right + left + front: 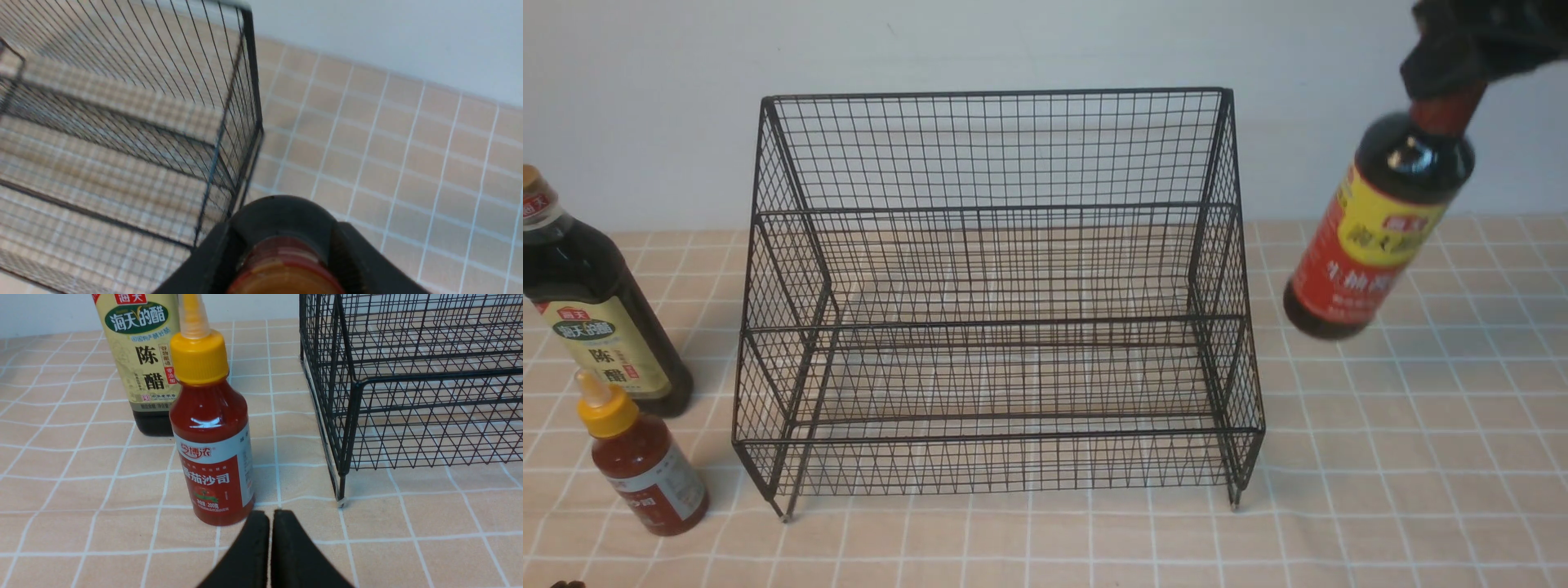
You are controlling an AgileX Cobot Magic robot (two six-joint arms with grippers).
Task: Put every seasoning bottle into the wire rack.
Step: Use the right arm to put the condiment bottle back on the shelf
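The black wire rack [996, 302] stands empty at the middle of the table. My right gripper [1445, 77] is shut on the red neck of the tall dark bottle with the red-yellow label [1380, 237], which hangs tilted in the air to the right of the rack; its cap shows between the fingers in the right wrist view [286, 265]. The larger dark bottle with the cream label [596, 318] and the small red sauce bottle with the yellow nozzle cap [645, 461] stand left of the rack. My left gripper [270, 516] is shut and empty, just before the sauce bottle [212, 445].
A checked beige cloth [1380, 490] covers the table, with a pale wall behind. The rack's near corner foot [341, 500] stands close to my left gripper in the left wrist view. The rack's right side [241, 122] is beside the hanging bottle.
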